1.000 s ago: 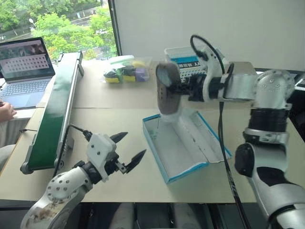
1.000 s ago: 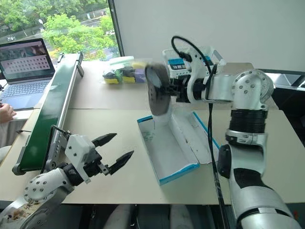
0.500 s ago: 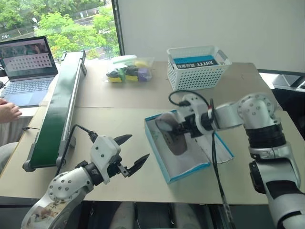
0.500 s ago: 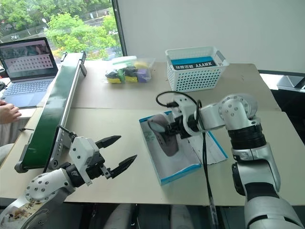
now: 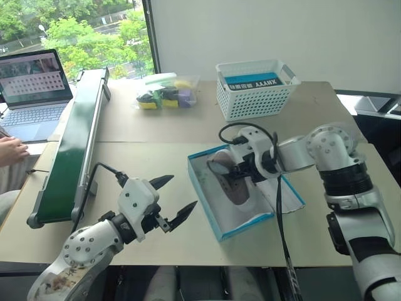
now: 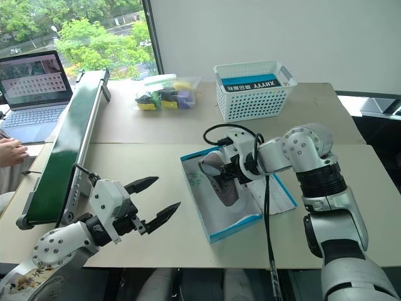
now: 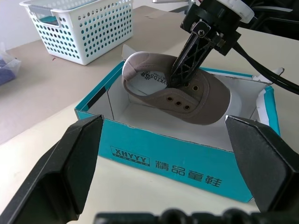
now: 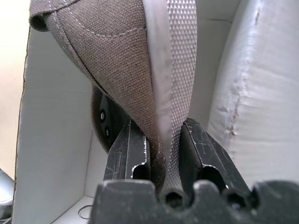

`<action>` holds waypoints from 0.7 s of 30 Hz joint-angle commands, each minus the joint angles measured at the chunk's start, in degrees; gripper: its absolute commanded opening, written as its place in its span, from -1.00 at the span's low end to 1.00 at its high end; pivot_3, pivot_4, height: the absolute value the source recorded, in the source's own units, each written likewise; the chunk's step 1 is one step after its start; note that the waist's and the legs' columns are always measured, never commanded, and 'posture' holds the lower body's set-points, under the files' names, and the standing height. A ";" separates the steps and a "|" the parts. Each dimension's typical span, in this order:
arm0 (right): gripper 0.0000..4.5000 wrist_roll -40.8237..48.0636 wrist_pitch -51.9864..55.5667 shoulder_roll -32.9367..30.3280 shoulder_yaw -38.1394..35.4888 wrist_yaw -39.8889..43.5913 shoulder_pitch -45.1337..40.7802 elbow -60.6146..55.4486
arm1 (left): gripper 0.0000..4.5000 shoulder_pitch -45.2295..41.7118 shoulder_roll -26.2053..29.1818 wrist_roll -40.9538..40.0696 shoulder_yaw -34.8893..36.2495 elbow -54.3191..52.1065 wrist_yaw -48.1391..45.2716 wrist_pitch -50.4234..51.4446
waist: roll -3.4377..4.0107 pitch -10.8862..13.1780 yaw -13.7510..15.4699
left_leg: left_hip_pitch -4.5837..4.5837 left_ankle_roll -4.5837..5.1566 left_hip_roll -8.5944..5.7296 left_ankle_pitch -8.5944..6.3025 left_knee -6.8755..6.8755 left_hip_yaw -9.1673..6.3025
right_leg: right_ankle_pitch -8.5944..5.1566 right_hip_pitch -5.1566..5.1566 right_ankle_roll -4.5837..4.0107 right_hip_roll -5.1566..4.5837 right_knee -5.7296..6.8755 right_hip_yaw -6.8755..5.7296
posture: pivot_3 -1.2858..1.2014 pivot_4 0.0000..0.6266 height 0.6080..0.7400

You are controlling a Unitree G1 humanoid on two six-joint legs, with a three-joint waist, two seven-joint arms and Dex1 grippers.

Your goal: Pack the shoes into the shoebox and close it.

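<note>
Grey-taupe canvas fills the right wrist view, where the right gripper has its two black fingers clamped on the side wall and pale sole edge of a shoe. The right arm reaches in from the right side of the counter, bent at the elbow, its wrist angled down and toward the left, so that the shoe sits inside the open shoebox, tilted on its side with the opening facing the left gripper. In the left wrist view the shoe's toe lies toward the box's near-right part and the heel toward the far-left corner.

The left arm is held low at the near left of the counter, its left gripper pointing level toward the box, fingers spread wide apart and holding nothing, well apart from the box's near wall.

The blue outer wall of the shoebox reads "XHYYY" followed by Chinese characters in black. The shoe's insole carries small dark printing that cannot be read. A blue card inside the white lattice basket shows the same lettering upside down.

The box's lid lies folded open flat on its right side, beneath the right forearm. Bare counter stretches between the left gripper and the box. A long green conveyor runs along the left, a laptop beyond it beside a person's hand, and a clear bag of coloured items sits at the far edge.
</note>
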 commanded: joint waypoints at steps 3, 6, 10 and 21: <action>0.05 -8.02 0.42 0.05 0.27 3.85 0.63 -1.64 | 1.00 0.86 0.25 0.89 -0.02 -2.23 0.05 -1.13 | 0.00 0.00 0.15 | 0.00 0.00 0.00 0.00 0.00 0.00 | 0.00 0.00 0.00 0.00 0.00 0.00 | 0.03 -0.52 0.82; 0.58 -11.50 0.42 0.23 0.75 5.74 1.03 -2.75 | 1.00 1.52 0.17 1.37 -0.17 -2.14 -0.08 -1.68 | 0.00 0.00 0.27 | 0.00 0.00 0.00 0.00 0.01 0.00 | 0.00 0.00 0.00 0.00 0.00 -0.01 | 0.03 -0.52 0.82; 0.99 -15.13 -0.35 1.08 0.85 8.40 0.47 -4.49 | 1.00 2.18 -0.08 2.03 -0.38 -2.16 -0.20 -2.20 | 0.00 0.00 0.29 | 0.01 0.00 0.00 0.00 0.01 0.00 | 0.00 0.00 0.00 0.00 0.01 0.00 | 0.03 -0.52 0.82; 0.99 -20.79 -4.41 8.66 -6.02 13.15 -5.97 -10.59 | 1.00 2.83 -0.18 3.14 2.36 -0.15 -0.63 -4.07 | 0.01 -0.01 -0.14 | 0.02 0.00 0.02 0.00 -0.01 -0.01 | 0.01 -0.05 -0.01 0.02 0.05 0.01 | 0.03 -0.52 0.82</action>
